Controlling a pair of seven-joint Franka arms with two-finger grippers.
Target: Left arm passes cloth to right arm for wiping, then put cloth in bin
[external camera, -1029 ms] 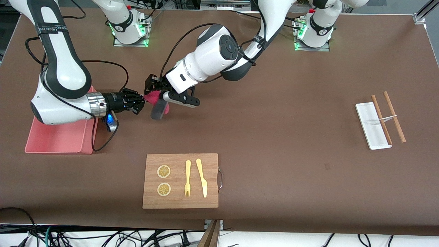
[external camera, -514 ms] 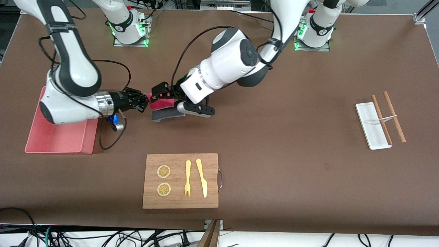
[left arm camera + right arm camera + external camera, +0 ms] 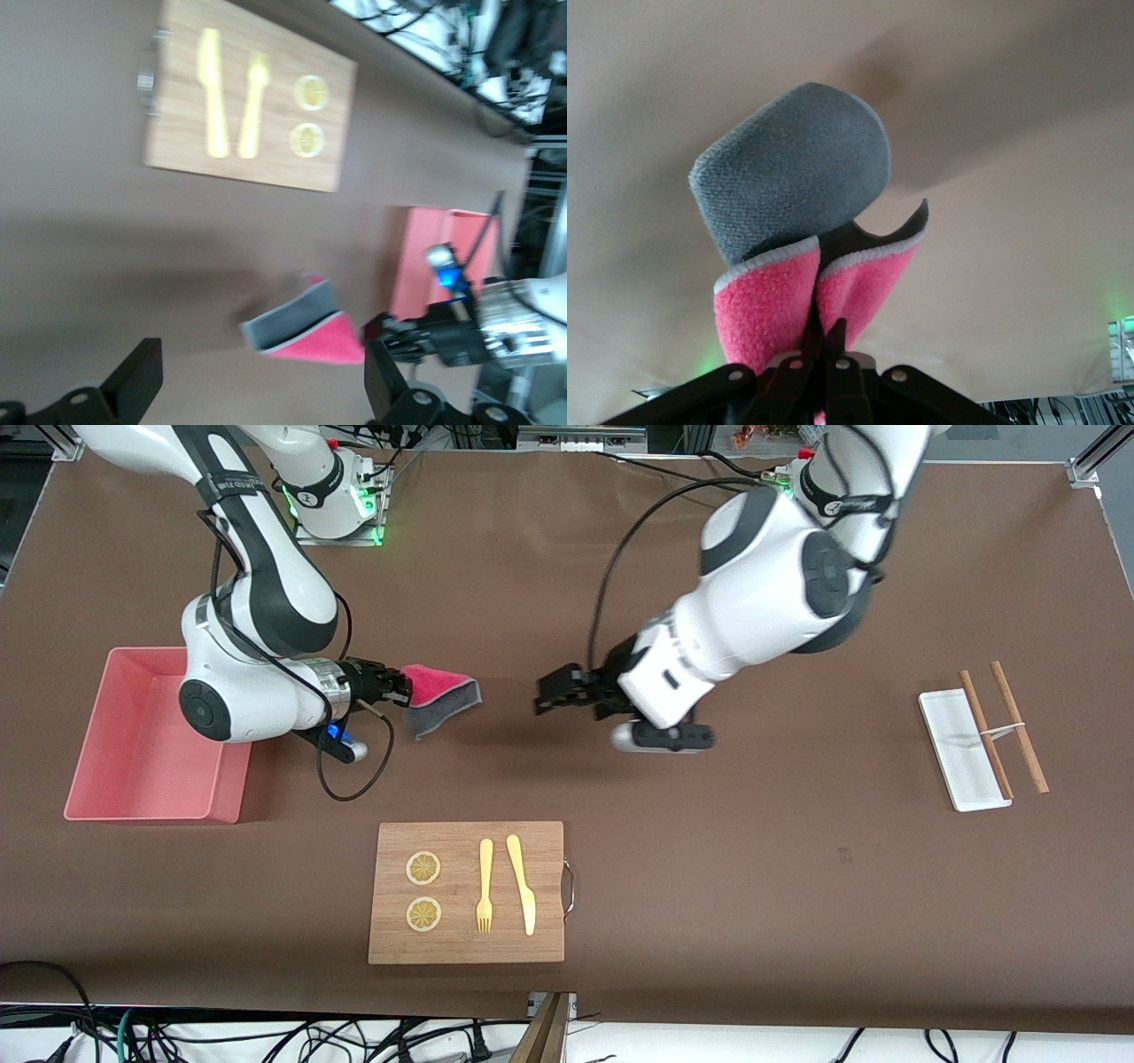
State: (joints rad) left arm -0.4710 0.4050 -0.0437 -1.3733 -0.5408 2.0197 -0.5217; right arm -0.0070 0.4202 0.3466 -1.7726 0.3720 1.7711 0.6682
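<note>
Handover done: right gripper (image 3: 403, 687) pinches cloth (image 3: 440, 693); left gripper (image 3: 554, 693) spread, seemingly empty. Next we lower, wipe.

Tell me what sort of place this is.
Most likely a robotics lab set up for tabletop tests: two arms bolted to a brown-covered table, loose cables bundled along its edge, and staged props such as a cutting board with toy cutlery.
</note>
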